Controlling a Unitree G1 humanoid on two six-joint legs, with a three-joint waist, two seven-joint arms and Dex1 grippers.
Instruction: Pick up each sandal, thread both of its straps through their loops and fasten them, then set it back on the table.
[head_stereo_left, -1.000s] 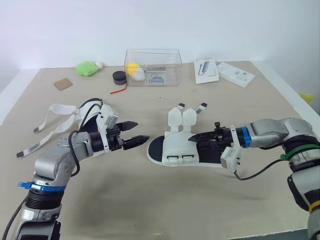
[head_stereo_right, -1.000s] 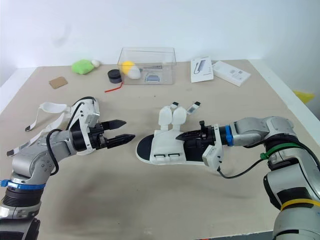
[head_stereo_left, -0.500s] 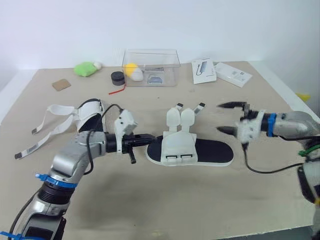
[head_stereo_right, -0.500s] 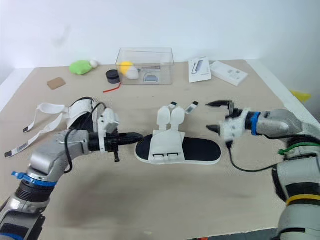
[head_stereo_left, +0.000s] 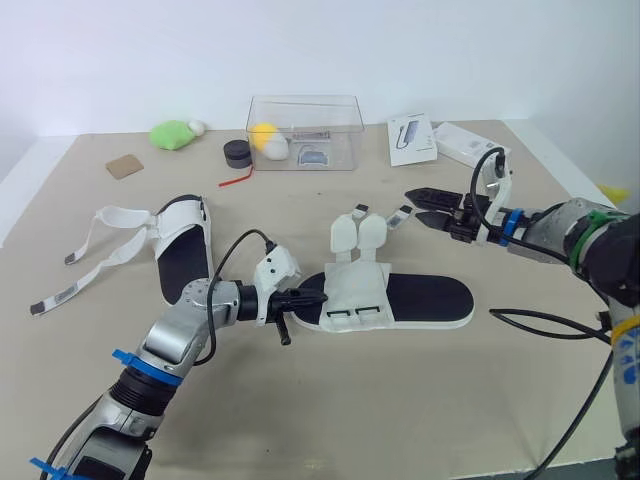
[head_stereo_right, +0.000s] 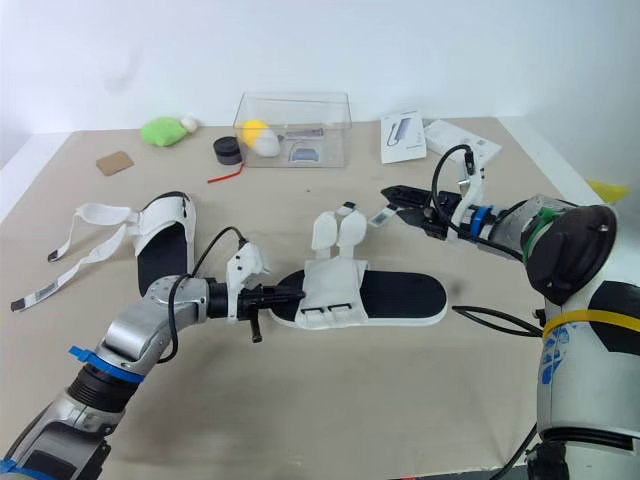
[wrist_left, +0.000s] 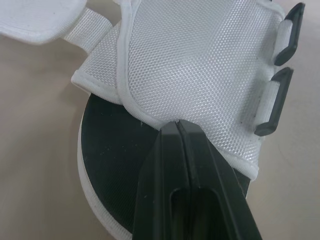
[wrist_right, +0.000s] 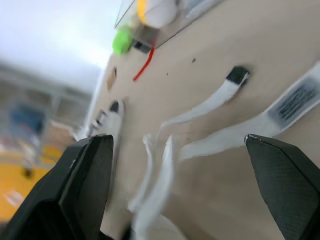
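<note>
My left claw (head_stereo_left: 306, 298) has its fingers pressed together, tips against the edge of the white mesh flap (wrist_left: 200, 65) of the sandal (head_stereo_left: 430, 296). I can't tell whether it pinches the fabric. That sandal lies flat mid-bench (head_stereo_left: 350, 400). My right claw (head_stereo_left: 413, 205) hangs wide open and empty, just beside the sandal's loose strap ends (head_stereo_left: 402, 214). The other sandal (head_stereo_left: 184, 252) lies toward the bench's left edge, straps undone.
</note>
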